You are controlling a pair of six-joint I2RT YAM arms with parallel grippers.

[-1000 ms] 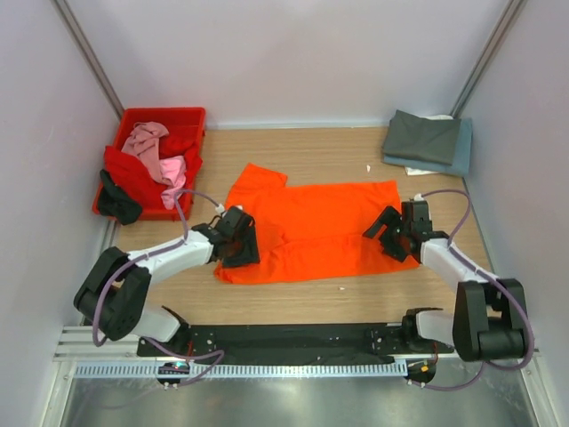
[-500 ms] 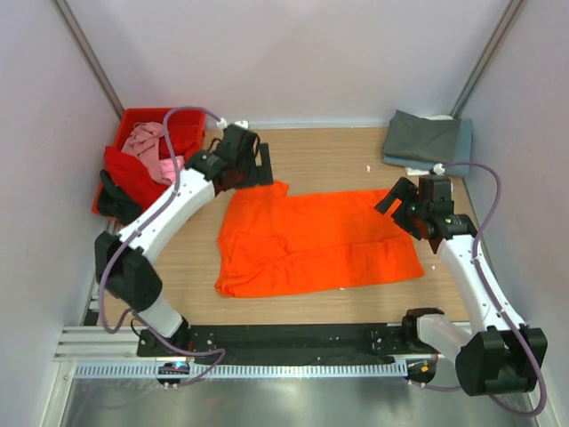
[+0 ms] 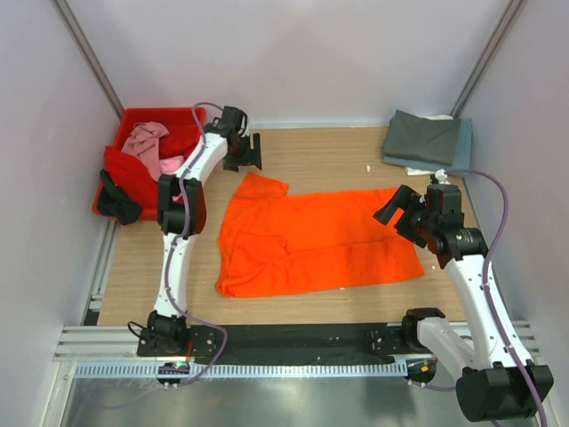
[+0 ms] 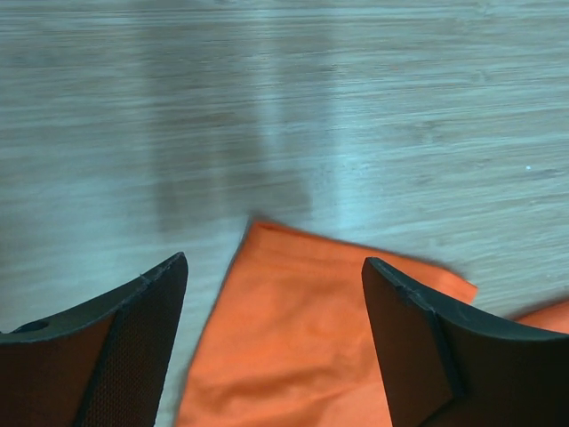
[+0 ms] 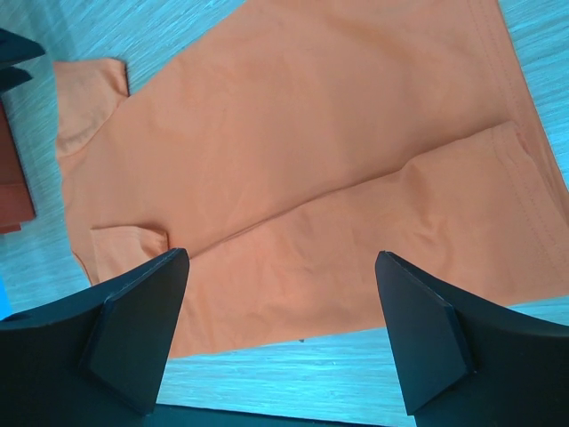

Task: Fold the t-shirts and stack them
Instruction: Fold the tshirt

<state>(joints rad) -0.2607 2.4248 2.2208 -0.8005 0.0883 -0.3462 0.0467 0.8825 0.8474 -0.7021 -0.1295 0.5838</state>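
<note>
**Orange t-shirt [image 3: 311, 240] partly folded on the wooden surface [image 3: 338, 156], both pincers released**

The shirt lies loosely wrinkled, one sleeve pointing to its far left corner. The left pincer [image 3: 252, 152] hangs just beyond that sleeve, fingers apart and gripping nothing. The right pincer [image 3: 397, 216] hovers over the shirt's right edge, spread wide and empty. Left of the shirt stands a red crate [image 3: 133, 120] holding a pink t-shirt [image 3: 147, 142] and a red t-shirt [image 3: 124, 173]. Beyond the shirt's right end, well apart, a folded dark grey t-shirt [image 3: 422, 135] rests on a slate blue t-shirt [image 3: 458, 151].
</note>
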